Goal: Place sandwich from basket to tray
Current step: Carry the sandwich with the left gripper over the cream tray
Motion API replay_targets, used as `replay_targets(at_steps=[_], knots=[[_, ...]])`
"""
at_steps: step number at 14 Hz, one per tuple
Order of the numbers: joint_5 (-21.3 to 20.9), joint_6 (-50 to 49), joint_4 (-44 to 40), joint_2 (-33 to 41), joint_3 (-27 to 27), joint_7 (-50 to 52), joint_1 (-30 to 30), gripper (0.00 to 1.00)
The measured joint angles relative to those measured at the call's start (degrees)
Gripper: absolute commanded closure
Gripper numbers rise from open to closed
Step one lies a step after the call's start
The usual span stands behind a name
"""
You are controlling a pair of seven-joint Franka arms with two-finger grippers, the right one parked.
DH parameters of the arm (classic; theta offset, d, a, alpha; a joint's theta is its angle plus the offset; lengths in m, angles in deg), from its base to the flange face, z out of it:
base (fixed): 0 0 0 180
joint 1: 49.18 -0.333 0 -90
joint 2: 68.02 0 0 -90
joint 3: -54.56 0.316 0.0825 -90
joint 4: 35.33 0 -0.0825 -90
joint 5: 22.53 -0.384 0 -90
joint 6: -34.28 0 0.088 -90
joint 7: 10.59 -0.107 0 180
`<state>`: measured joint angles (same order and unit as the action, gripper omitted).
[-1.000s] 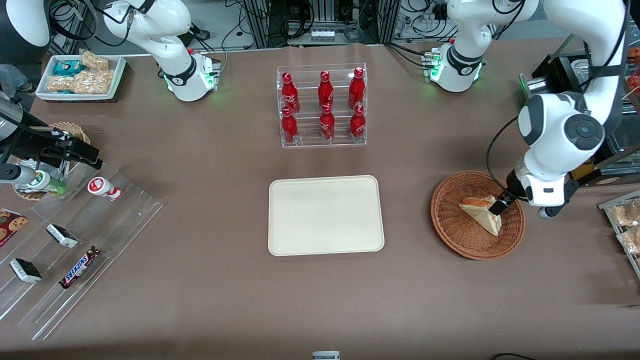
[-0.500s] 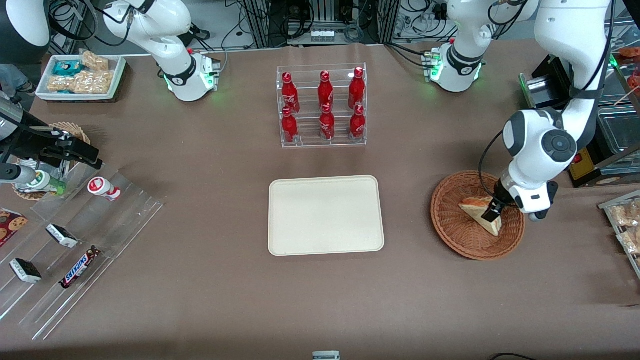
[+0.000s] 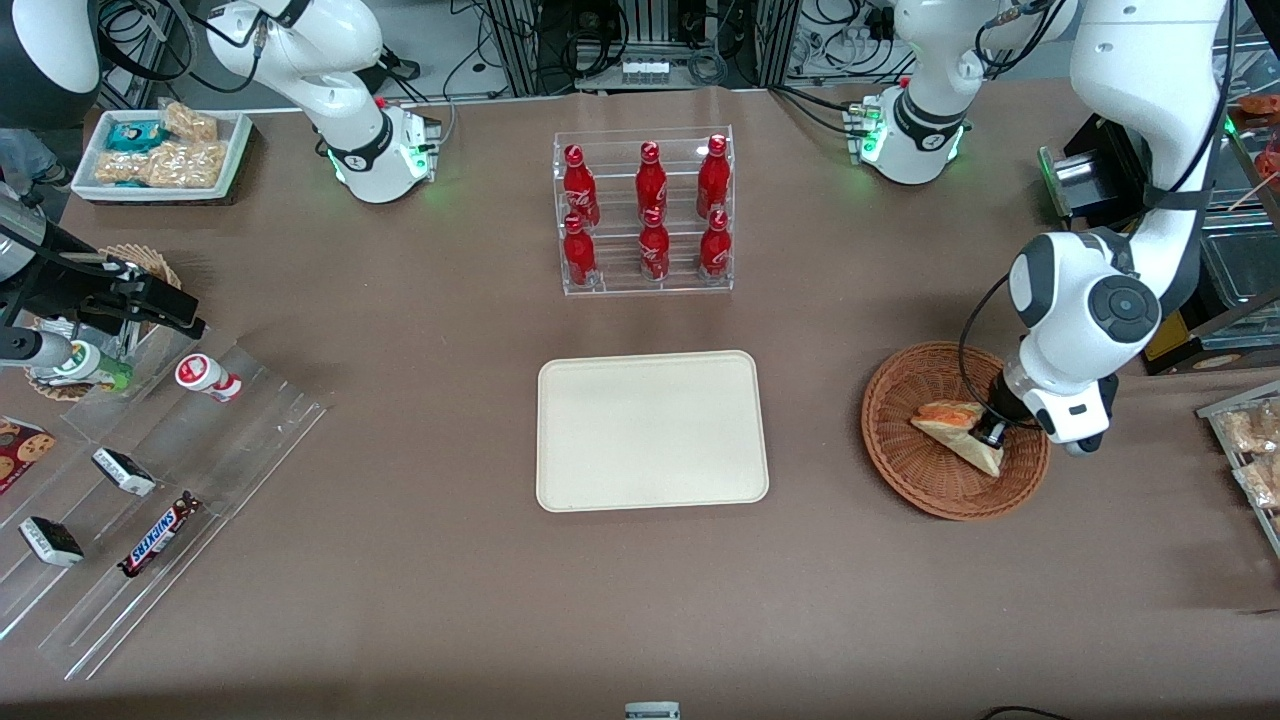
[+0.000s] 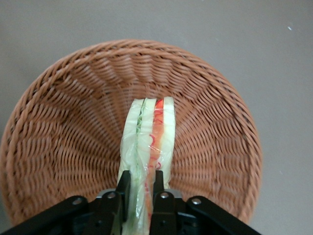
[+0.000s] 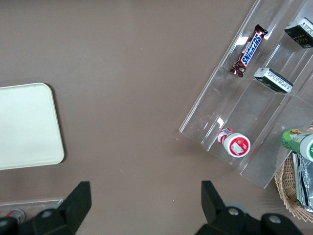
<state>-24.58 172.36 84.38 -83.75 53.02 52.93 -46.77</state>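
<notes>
Even, bright light falls from overhead across the brown desk [image 3: 400, 600], leaving only soft, short shadows, such as a faint one just beside the tray [image 3: 652, 430] and a darker patch under the working arm near the basket [image 3: 920, 480]. The clear bottle rack [image 3: 645, 210] and the clear stepped shelf [image 3: 180, 450] catch pale glints. Green lamps glow at both arm bases. In the wrist view the sandwich [image 4: 149, 142] wrapper shines slightly, while the hand [image 4: 139, 196] closed on it is dark and a little soft.
</notes>
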Motion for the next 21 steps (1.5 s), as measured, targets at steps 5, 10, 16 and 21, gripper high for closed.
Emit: replay_targets(at_steps=[5, 10, 16, 21], knots=[[0.0, -10.64, -12.4, -0.91, -1.93, 0.11, 8.55, 0.92], [-0.06, -10.07, -20.49, -9.18, -2.39, -6.48, 22.16, 0.9], [-0.69, -2.03, -27.77, -19.07, -2.36, -16.24, 32.2, 0.9], [-0.74, 1.22, -30.38, -24.55, -2.3, -14.95, 35.86, 0.62]])
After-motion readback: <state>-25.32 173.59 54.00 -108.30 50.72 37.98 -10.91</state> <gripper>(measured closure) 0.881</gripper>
